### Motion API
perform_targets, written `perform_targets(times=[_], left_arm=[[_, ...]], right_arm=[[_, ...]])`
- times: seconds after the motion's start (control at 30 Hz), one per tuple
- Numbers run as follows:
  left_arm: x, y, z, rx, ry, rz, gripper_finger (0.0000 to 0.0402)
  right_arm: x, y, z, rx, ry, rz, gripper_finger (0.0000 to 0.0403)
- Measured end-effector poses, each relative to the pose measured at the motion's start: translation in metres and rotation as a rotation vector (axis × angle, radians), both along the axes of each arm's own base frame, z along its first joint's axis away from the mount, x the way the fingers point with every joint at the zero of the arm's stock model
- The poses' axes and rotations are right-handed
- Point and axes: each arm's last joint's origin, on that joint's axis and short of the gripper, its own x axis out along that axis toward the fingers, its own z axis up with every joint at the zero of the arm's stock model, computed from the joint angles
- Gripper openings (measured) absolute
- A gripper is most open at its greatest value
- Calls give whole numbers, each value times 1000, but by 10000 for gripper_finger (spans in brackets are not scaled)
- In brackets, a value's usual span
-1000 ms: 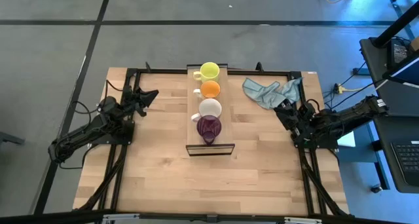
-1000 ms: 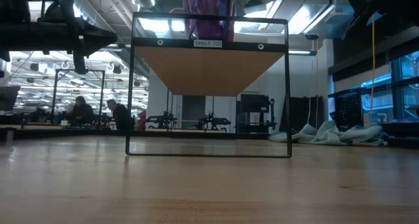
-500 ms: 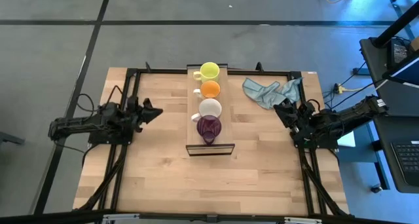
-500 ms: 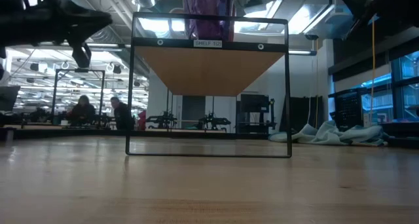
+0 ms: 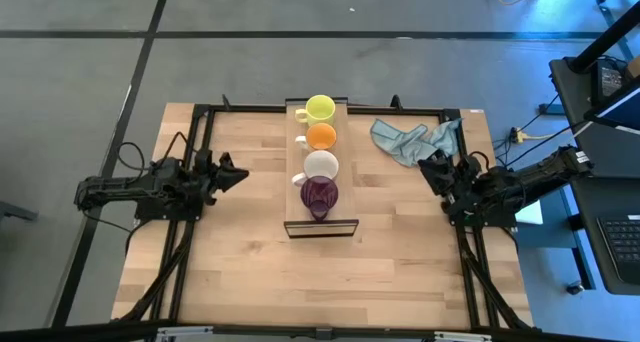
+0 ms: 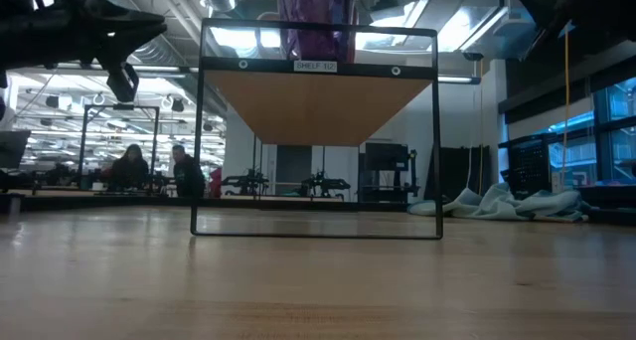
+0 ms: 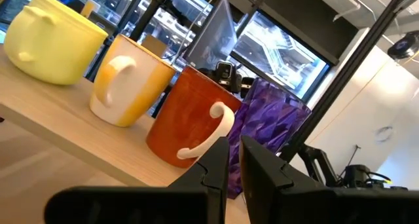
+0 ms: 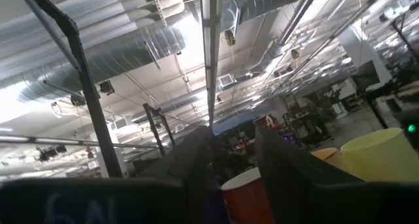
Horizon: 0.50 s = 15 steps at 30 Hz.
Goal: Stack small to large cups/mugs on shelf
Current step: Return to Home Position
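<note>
Four mugs stand in a row on the long light-wood shelf (image 5: 298, 187), on their bases: yellow (image 5: 320, 108) farthest, then orange (image 5: 321, 136), white-inside (image 5: 321, 166), and dark purple (image 5: 319, 195) by the dark frame (image 5: 321, 228). The left wrist view shows them side on: yellow (image 7: 55, 34), orange with a white handle (image 7: 127, 80), red-orange outside (image 7: 190, 122), purple (image 7: 275, 135). My left gripper (image 5: 236, 169) is shut and empty, left of the shelf, pointing at it. My right gripper (image 5: 432, 168) is open and empty at the table's right edge.
A blue-grey cloth (image 5: 415, 140) lies crumpled at the far right of the table, just beyond my right gripper. In the low view the shelf's dark frame (image 6: 318, 131) stands raised above the tabletop. People sit in the room behind (image 6: 149, 171).
My left gripper has moved a little toward the table's near edge and turned to point at the shelf, while its arm's rear part has swung toward the far edge. For the last half second it has kept almost still. The mugs have not moved.
</note>
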Motion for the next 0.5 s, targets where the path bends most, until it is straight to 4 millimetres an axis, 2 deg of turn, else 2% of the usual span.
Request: perform_targets(times=[0.17,0.5], left_arm=[[0,0,0,0,0,0,30],[0,0,0,0,0,0,30]], right_arm=[[0,0,0,-61,15,-40,130],[0,0,0,-51,13,-33,130]])
